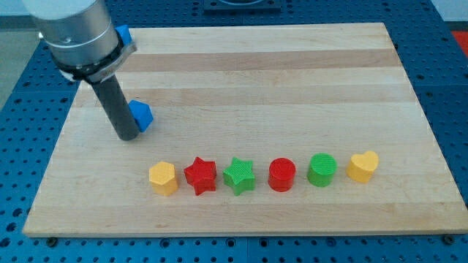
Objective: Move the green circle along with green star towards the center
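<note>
We see our arm reaching in from the view's top left, and my tip (127,136) rests on the wooden board (292,80) just beside a blue block (140,115), which sits touching or nearly touching the rod's right side. Another blue block (123,33) peeks out behind the arm's body near the board's top left corner. We carry no pincer, only the plain rod, so nothing is gripped. Along the view's bottom runs a row of six blocks: a yellow hexagon (163,177), a red star (200,175), the green star (239,175), a red circle (282,174), the green circle (322,169) and a yellow heart (363,166). My tip stands well apart from both green blocks, up and to their left.
</note>
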`<state>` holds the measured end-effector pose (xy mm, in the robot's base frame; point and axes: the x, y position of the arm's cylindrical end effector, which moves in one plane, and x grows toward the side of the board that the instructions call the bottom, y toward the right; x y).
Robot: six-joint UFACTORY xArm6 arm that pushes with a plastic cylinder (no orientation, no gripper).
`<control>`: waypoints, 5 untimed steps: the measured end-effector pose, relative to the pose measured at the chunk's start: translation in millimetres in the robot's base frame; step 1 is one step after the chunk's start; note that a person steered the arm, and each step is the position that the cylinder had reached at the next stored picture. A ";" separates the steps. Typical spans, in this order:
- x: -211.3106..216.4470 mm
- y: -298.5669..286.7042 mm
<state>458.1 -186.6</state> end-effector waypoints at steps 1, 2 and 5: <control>-24.6 1.1; -44.0 8.1; -89.1 24.1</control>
